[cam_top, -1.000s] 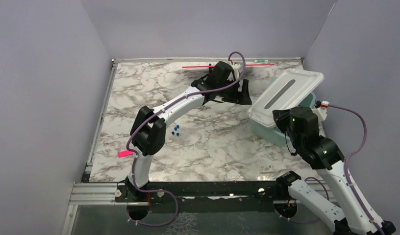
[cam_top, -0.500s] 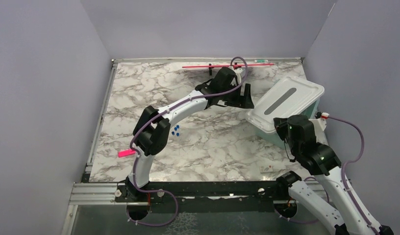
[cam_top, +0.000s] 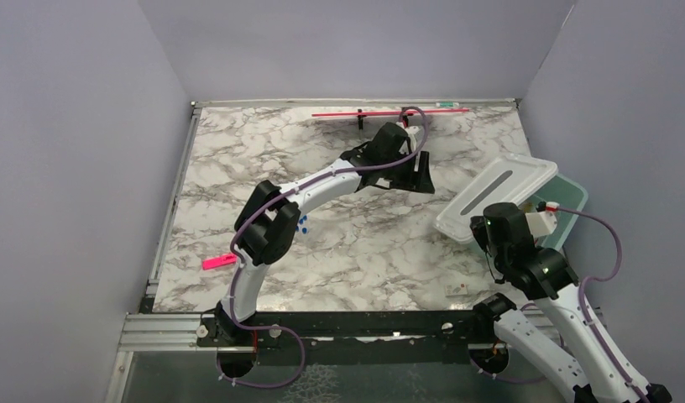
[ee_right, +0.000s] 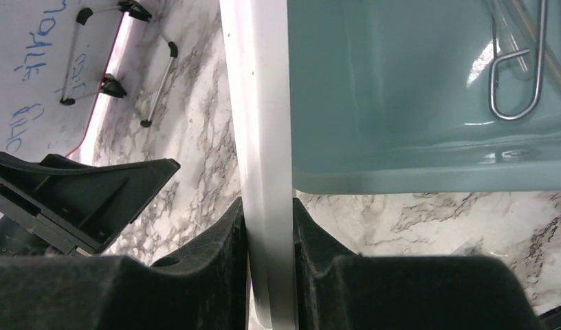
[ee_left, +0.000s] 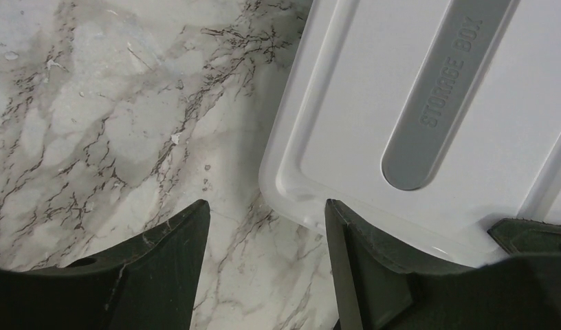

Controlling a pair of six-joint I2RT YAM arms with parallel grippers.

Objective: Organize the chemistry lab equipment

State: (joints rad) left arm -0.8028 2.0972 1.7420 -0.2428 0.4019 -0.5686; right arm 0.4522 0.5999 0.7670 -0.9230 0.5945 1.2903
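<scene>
My right gripper (cam_top: 483,227) (ee_right: 267,206) is shut on the near edge of the white storage-box lid (cam_top: 507,186) (ee_right: 264,103) and holds it tilted over the teal box (cam_top: 570,201) (ee_right: 401,89). Metal forceps (ee_right: 515,82) and a thin rod (ee_right: 542,48) lie inside the box. My left gripper (cam_top: 423,175) (ee_left: 264,206) is open and empty above the table, at the lid's far-left corner (ee_left: 429,103). Blue-capped tubes (cam_top: 302,225) lie by the left arm's elbow, partly hidden. A green-tipped tool (cam_top: 447,106) lies at the back edge.
A red-edged whiteboard on black feet stands along the back edge. A flat pink strip (cam_top: 217,262) lies at the near left. Walls close in left, back and right. A small label (cam_top: 457,289) lies near the front right.
My right gripper has pulled the lid toward the near side and lowered it, uncovering part of the teal box. My left gripper has moved down a little, near the lid's corner.
</scene>
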